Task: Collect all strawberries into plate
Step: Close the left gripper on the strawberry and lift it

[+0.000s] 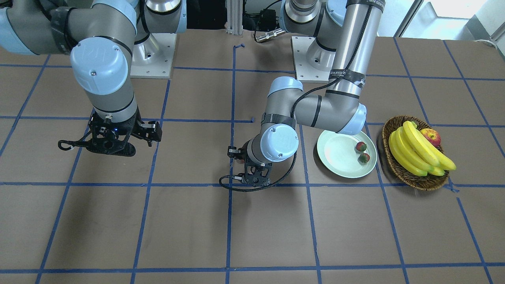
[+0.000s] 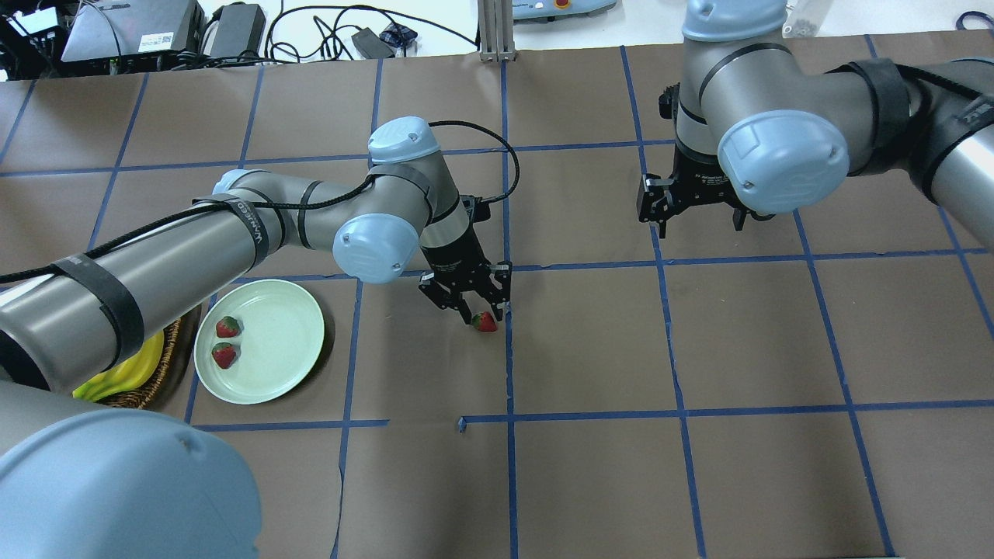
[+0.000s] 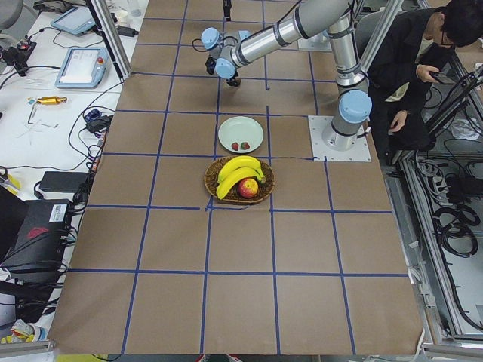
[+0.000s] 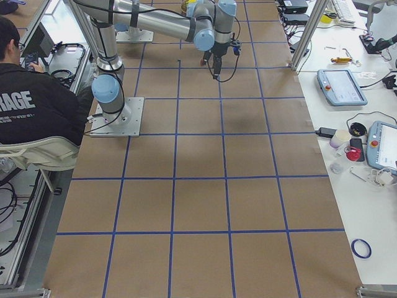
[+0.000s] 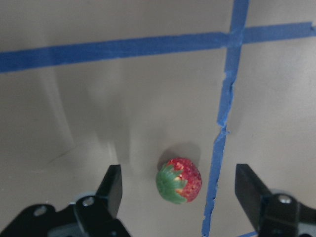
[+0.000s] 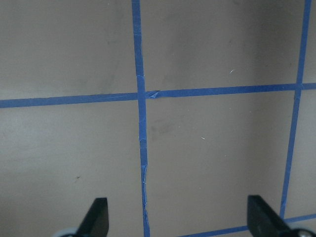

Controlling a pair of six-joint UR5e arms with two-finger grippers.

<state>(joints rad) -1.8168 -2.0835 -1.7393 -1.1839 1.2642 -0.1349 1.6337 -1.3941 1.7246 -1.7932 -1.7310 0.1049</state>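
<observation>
White letters "RAGE" on the operator's black jacket [image 4: 37, 105]; lettering on the left arm's strap [image 1: 347, 74] too blurred.

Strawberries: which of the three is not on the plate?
The strawberry on the table under the open left claw; the other two lie on the plate.

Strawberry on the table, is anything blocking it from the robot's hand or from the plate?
Nothing visible. The left gripper hangs over the strawberry with jaws open on either side, and only bare table lies between it and the plate.
</observation>
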